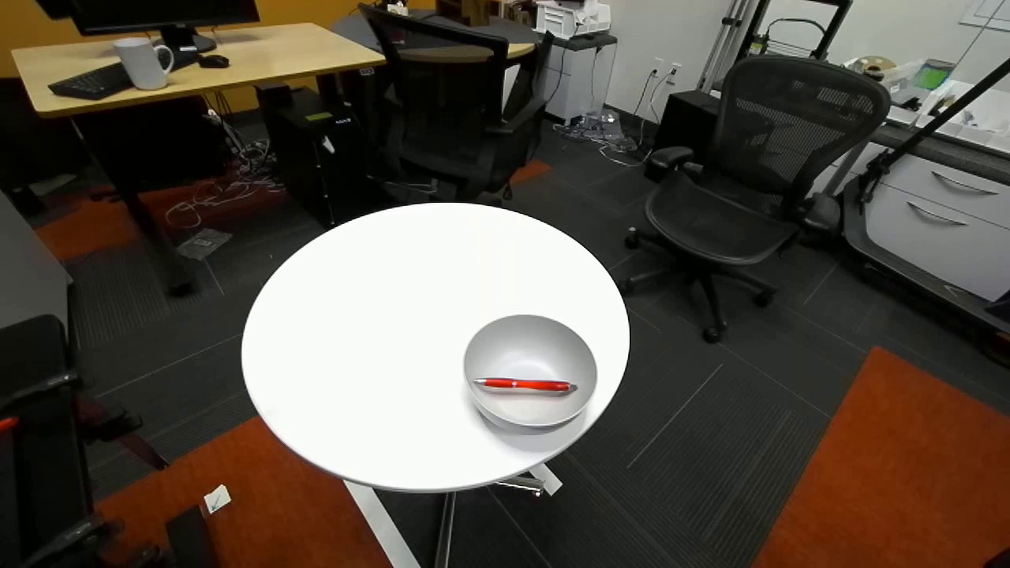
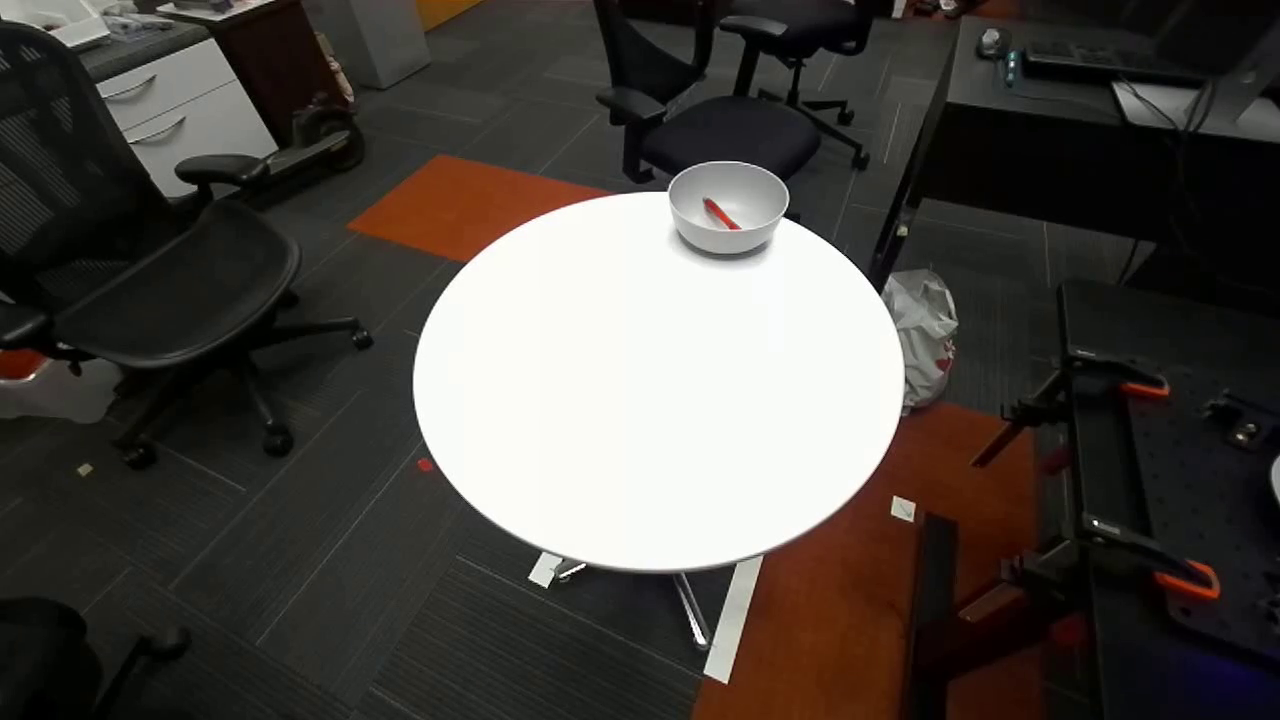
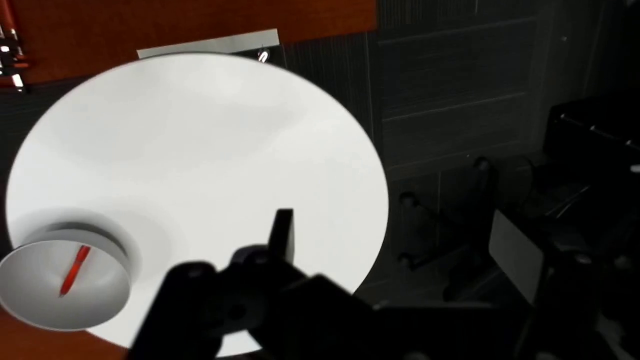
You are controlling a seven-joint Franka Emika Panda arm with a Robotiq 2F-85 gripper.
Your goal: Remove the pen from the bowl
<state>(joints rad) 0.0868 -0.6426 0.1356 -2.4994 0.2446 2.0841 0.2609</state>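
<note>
Gripper [image 3: 390,227] looks spread wide, holding nothing. Red pen [image 1: 525,385] sits in the bowl [image 1: 527,343], near the edge of the tabletop [image 1: 379,331]. Probably light, stiff, slick; pinch mid-barrel, across its length, clear of the bowl rim.

The black tool [image 3: 400,242] has a flat grey pad [image 3: 516,256].

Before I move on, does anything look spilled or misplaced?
Nothing looks spilled. The red pen lying in the bowl seems odd, since bowls rarely hold pens; the bowl stands near the edge of the table.
</note>
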